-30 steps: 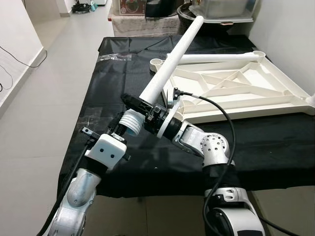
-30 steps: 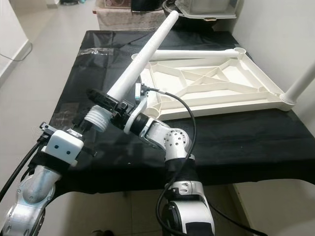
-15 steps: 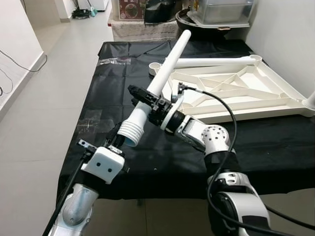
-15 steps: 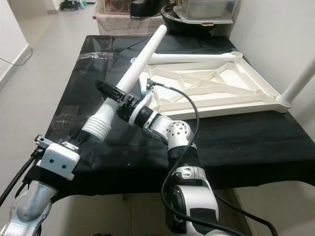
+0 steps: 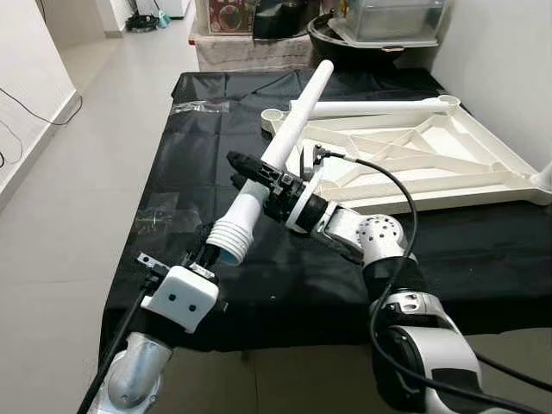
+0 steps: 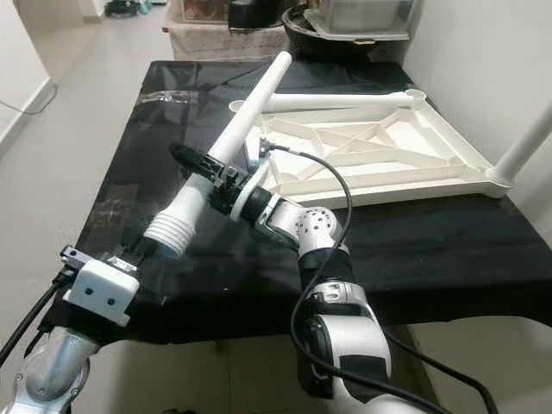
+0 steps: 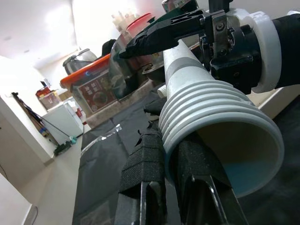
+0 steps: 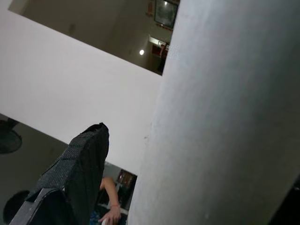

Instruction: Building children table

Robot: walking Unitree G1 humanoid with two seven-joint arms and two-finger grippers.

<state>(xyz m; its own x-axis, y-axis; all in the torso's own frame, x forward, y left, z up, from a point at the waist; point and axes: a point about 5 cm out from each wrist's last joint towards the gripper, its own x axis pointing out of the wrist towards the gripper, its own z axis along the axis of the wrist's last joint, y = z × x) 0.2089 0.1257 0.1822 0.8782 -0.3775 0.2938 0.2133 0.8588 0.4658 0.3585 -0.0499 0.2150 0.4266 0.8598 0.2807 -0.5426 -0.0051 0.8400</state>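
Over tbl (image 5: 172, 172): both claws (image 5: 259, 179) on leg (image 5: 285, 147).

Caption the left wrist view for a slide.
Left gripper pinching the ribbed rim of the white table leg, right gripper open around it further up.

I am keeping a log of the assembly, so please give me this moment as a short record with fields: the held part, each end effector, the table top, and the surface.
held part: white table leg, tilted, ribbed end low and toward the robot
right end effector: open around the table leg, partway up the shaft
left end effector: fingers pinch the rim of the ribbed end, one inside, one outside
table top: white, upside down, ribs showing, one leg lying along its far edge
surface: black cloth covering the table
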